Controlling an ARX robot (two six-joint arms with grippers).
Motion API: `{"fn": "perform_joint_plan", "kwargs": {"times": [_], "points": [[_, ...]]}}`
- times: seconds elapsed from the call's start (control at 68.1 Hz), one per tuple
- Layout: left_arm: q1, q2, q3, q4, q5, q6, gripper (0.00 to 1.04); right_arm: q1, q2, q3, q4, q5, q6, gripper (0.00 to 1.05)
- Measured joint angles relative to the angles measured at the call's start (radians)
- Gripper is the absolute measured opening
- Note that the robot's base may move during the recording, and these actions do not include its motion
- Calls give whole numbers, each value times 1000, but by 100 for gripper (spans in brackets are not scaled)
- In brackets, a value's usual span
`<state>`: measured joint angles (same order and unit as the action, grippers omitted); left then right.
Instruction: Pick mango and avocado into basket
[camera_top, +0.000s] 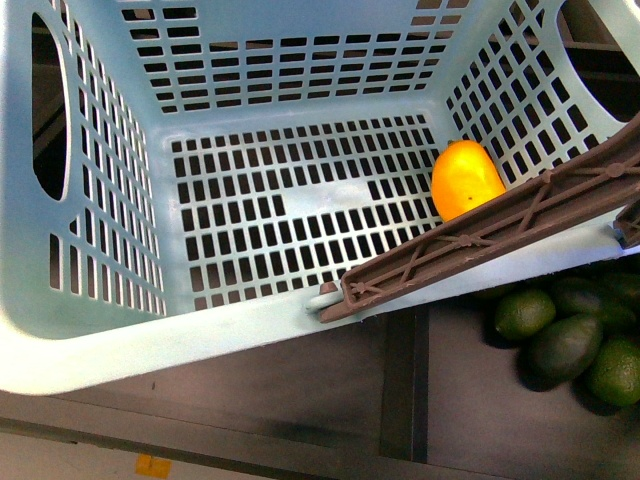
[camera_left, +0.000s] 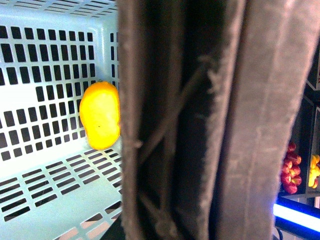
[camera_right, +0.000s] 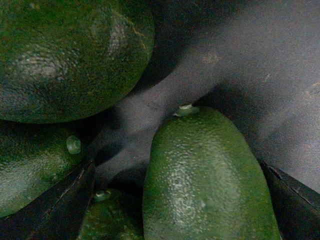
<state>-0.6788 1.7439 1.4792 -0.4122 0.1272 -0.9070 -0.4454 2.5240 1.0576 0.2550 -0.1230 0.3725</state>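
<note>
The light teal basket fills most of the front view, tilted. The yellow-orange mango lies on its slotted floor by the right wall, and shows again in the left wrist view as the mango. My left gripper is shut on the brown basket handle, which hides its fingers. That handle crosses the basket's near right corner. My right gripper is open, and its dark fingers stand on either side of one dark green avocado.
Several avocados lie heaped in a dark shelf bin below the basket's right corner. More avocados press close round the one between my right fingers. Red and yellow produce sits on shelves behind.
</note>
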Motion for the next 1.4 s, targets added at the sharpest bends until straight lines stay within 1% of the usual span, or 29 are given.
{"fn": "perform_joint_plan", "kwargs": {"times": [0.132, 0.176, 0.235, 0.25, 0.279, 0.338, 0.397, 0.602, 0.838, 0.926, 1.014, 1.073, 1.161, 1.249, 1.308, 1.352, 1.396], "points": [[0, 0, 0, 0, 0, 0, 14, 0, 10, 1, 0, 4, -2, 96], [0, 0, 0, 0, 0, 0, 14, 0, 10, 1, 0, 6, -2, 92], [0, 0, 0, 0, 0, 0, 14, -1, 11, 0, 0, 16, -2, 78], [0, 0, 0, 0, 0, 0, 14, -2, 11, 0, 0, 17, -2, 77], [0, 0, 0, 0, 0, 0, 14, -5, 12, 0, 0, 18, -2, 68], [0, 0, 0, 0, 0, 0, 14, -9, 12, 0, 0, 15, -2, 61], [0, 0, 0, 0, 0, 0, 14, -14, 12, -1, -1, 10, -3, 56], [0, 0, 0, 0, 0, 0, 14, -51, -49, -27, -14, -22, -40, 55], [0, 0, 0, 0, 0, 0, 14, -116, -220, -73, -29, -75, -143, 55], [0, 0, 0, 0, 0, 0, 14, -141, -332, -101, -43, -120, -200, 55], [0, 0, 0, 0, 0, 0, 14, -146, -447, -133, -51, -154, -257, 55], [0, 0, 0, 0, 0, 0, 14, -145, -539, -154, -70, -200, -285, 54], [0, 0, 0, 0, 2, -1, 14, -119, -734, -180, -129, -290, -319, 54], [0, 0, 0, 0, 1, 0, 14, -84, -874, -194, -164, -343, -324, 54], [0, 0, 0, 0, 0, 0, 14, -26, -1023, -209, -186, -378, -321, 54], [0, 0, 0, 0, 0, 0, 14, 30, -1116, -221, -192, -380, -313, 54], [0, 0, 0, 0, 0, 0, 14, 61, -1154, -229, -191, -379, -304, 54]]}}
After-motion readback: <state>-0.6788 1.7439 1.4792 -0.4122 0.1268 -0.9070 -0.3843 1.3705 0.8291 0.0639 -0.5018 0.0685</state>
